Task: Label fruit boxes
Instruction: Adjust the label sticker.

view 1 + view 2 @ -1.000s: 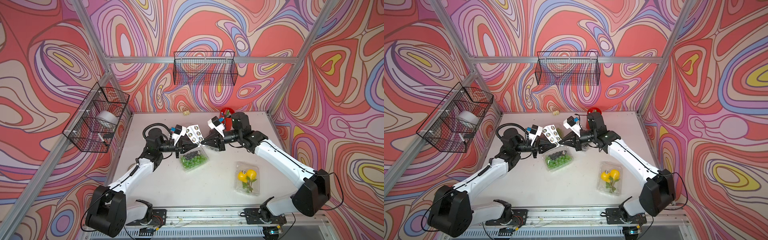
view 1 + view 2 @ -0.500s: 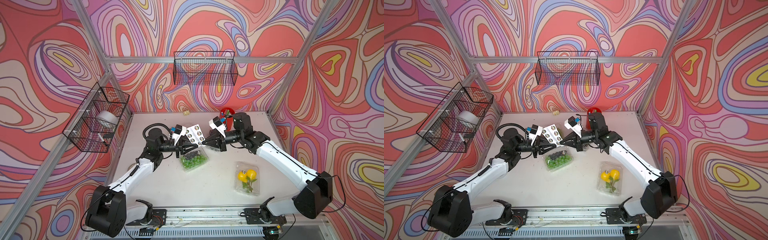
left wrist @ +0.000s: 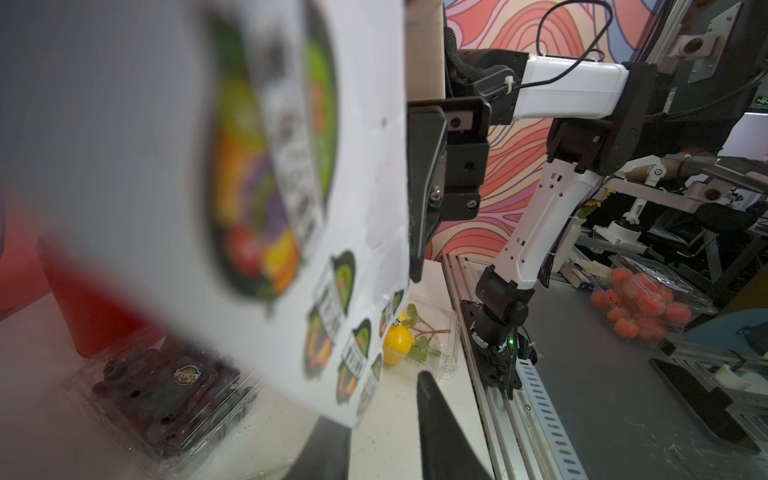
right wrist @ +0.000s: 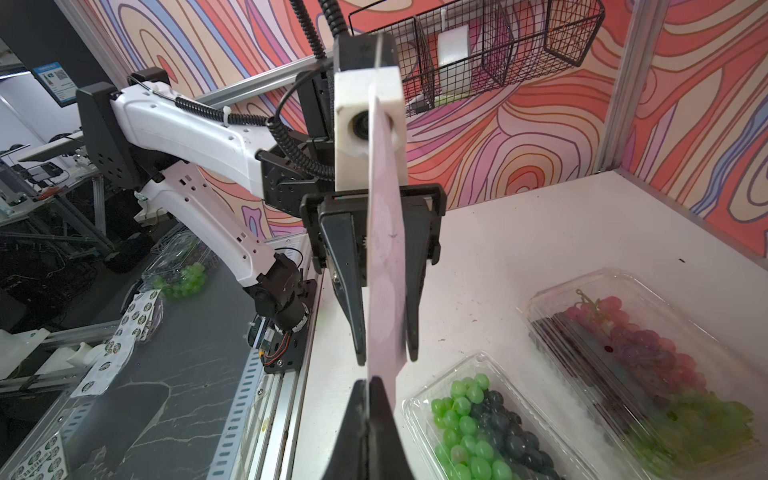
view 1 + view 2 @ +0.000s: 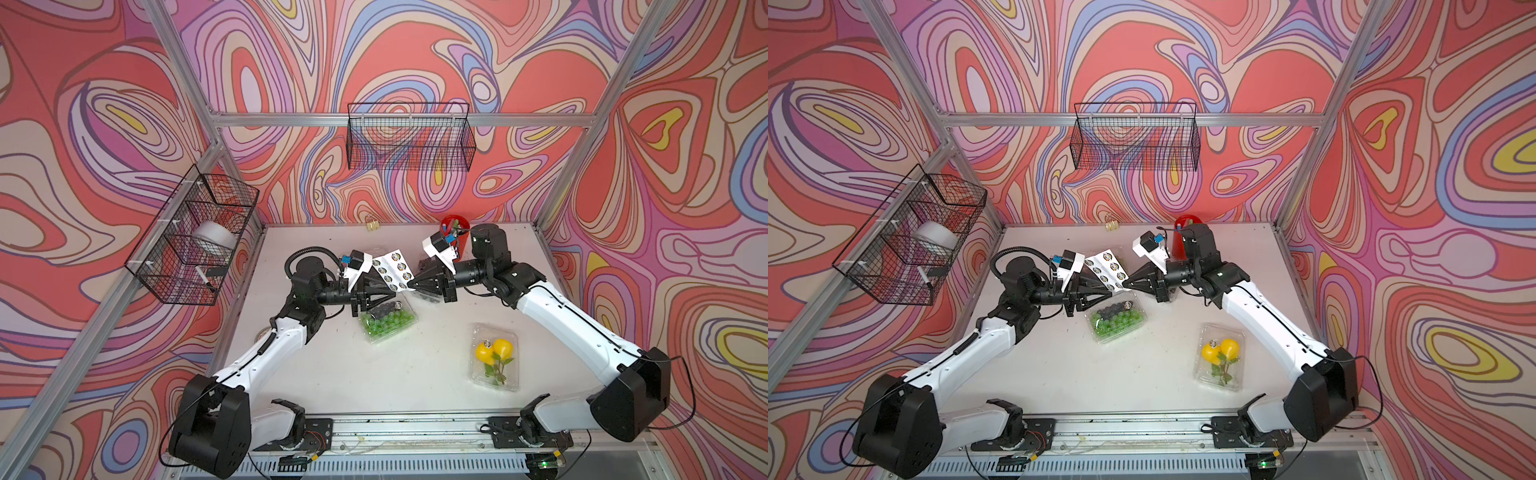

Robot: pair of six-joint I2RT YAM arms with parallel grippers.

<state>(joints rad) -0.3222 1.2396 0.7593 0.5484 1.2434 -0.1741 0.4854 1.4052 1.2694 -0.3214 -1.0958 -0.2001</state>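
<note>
right hand [image 4: 370, 384]: clenched on a corner of the sheet [image 4: 386, 257], tips together on the paper.
left hand [image 4: 385, 358]: released. Jaws stand apart on either side of the sheet, no pinch that I can see.
sheet: held up between the two hands, clear of the bench [image 5: 415, 374]. Thin and floppy, so I'd expect it to swing on a one-corner pinch.
green box [image 5: 386, 324]: on the bench just below the left hand's tips, already labelled on top.
purple box [image 3: 166, 399]: under the right hand, labelled on top.
red box [image 4: 648, 349]: past the sheet, on the far side of both hands. Can't make out a label, so it's probably the one left.
yellow box [image 5: 494, 357]: well apart, back along the right arm toward its base, labelled.
handling: boxes look light. The thin clear shell is likely slick, the lid likely flexes and dents, and the fruit inside is soft.
grip: take a box by the rim flange at a short end, or pin it flat with one tip. Don't squeeze the middle.
label spot: flat centre of the lid, light press.
risk: box may skate on the bench when pushed.
</note>
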